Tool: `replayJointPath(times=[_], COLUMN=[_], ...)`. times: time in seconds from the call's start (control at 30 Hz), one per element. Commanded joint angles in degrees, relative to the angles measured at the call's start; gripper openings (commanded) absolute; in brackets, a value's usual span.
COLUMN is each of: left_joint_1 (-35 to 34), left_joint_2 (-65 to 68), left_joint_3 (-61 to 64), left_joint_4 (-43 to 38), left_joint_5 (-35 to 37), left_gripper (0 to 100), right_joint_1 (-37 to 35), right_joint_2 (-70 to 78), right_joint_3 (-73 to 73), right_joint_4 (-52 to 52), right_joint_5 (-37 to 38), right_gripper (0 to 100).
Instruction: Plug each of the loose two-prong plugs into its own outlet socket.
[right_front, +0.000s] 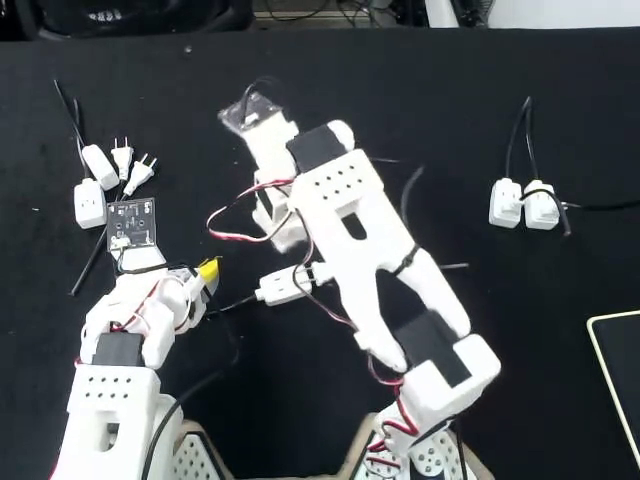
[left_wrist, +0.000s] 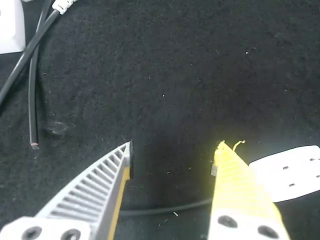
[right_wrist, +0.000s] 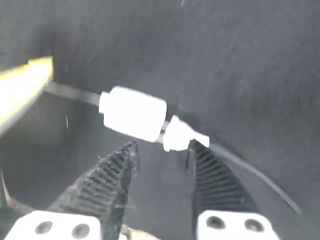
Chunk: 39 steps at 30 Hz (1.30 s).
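Two loose two-prong plugs (right_front: 122, 155) (right_front: 143, 170) lie at the far left beside two white sockets (right_front: 98, 165) (right_front: 90, 203). In mid-table a white socket (right_front: 283, 288) (right_wrist: 132, 114) has a plug (right_wrist: 177, 134) in front of it, not pushed home, with its cable trailing off. My right gripper (right_wrist: 162, 147) is open, its black fingertips on either side of that plug and just short of it. My left gripper (left_wrist: 172, 147) (right_front: 205, 275) is open over bare cloth. Its yellow finger (left_wrist: 237, 180) is close to the same socket (left_wrist: 290, 172).
At the far right two more white sockets lie side by side, with black cables. A pale-rimmed dark slab (right_front: 618, 380) lies at the right edge. Black cables (left_wrist: 30, 60) run past the left sockets. My right arm (right_front: 345, 200) spans the table's middle.
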<state>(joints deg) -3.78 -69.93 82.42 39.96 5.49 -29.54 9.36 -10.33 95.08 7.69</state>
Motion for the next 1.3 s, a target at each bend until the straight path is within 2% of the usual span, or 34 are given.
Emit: replayJointPath(times=[0.0, 0.17, 0.23, 0.37, 0.47, 0.73, 0.97, 1.1, 1.27], left_joint_1=[-0.66, -0.66, -0.48, -0.31, -0.4, -0.57, -0.75, -0.75, -0.75], left_joint_2=[-0.62, -0.62, -0.62, -0.62, -0.62, -0.62, -0.62, -0.62, -0.62], left_joint_3=[-1.89, -1.89, -1.89, -1.89, -1.89, -1.89, -1.89, -1.89, -1.89], left_joint_4=[0.18, 0.18, 0.18, 0.18, 0.18, 0.18, 0.18, 0.18, 0.18], left_joint_5=[-0.26, -0.26, -0.26, -0.26, -0.26, -0.26, -0.26, -0.26, -0.26], left_gripper=[27, 27, 27, 27, 27, 27, 27, 27, 27], right_joint_1=[1.93, 9.85, 11.87, 12.4, 12.4, 6.51, 6.51, 6.51, 6.51], right_joint_2=[-5.58, -9.27, -9.01, -5.67, -1.1, 9.8, 14.55, 16.4, 16.84], right_joint_3=[2.86, 16.31, 19.74, 22.73, 20.62, 9.19, 4.26, 4.35, 4.7], right_joint_4=[0.18, -14.86, -18.81, -18.81, -16.53, -5.19, -4.75, -4.48, -4.48], right_joint_5=[12.75, 27.69, 35.96, 53.54, 60.84, 63.38, 66.55, 67.87, 67.6], right_gripper=[12.7, 12.7, 12.7, 12.7, 12.8, 16.5, 16.2, 10.9, 10.3])
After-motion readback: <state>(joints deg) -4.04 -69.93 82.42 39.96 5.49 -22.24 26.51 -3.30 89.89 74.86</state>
